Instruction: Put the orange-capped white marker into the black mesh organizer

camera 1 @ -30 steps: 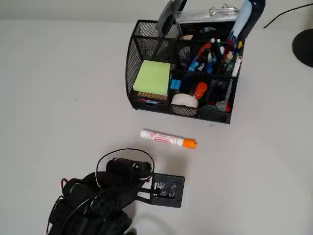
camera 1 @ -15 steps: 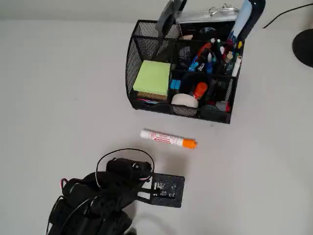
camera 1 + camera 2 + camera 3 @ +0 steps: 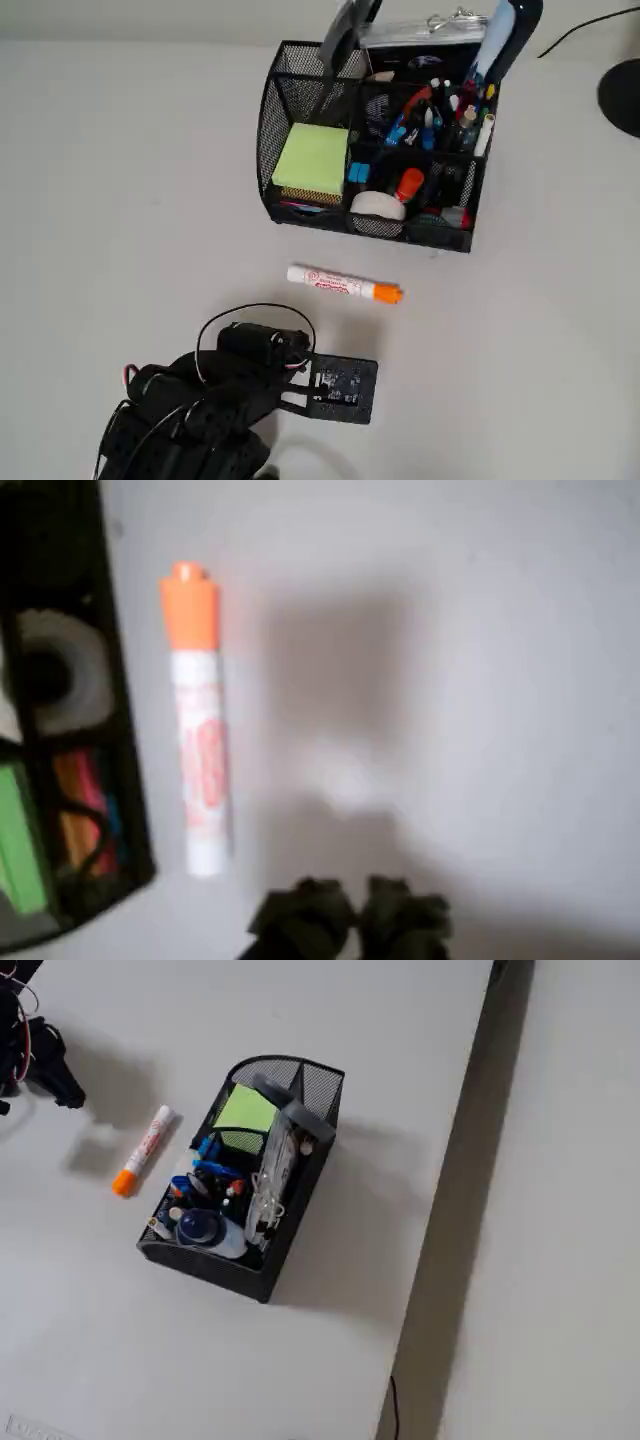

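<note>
Orange-capped white marker lies flat on the white table, up and to the left of the fingers in the wrist view, apart from them. Beyond it stands the black mesh organizer. The gripper grasps nothing, fingertips pressed together.

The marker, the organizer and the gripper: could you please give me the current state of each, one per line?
orange-capped white marker: capped, lying flat on the table, outside and apart from the caddy, not held.
black mesh organizer: upright, compartments filled with pens, a green sticky-note pad and other supplies.
gripper: fingertips close together, holding nothing, hovering short of the marker.
</note>
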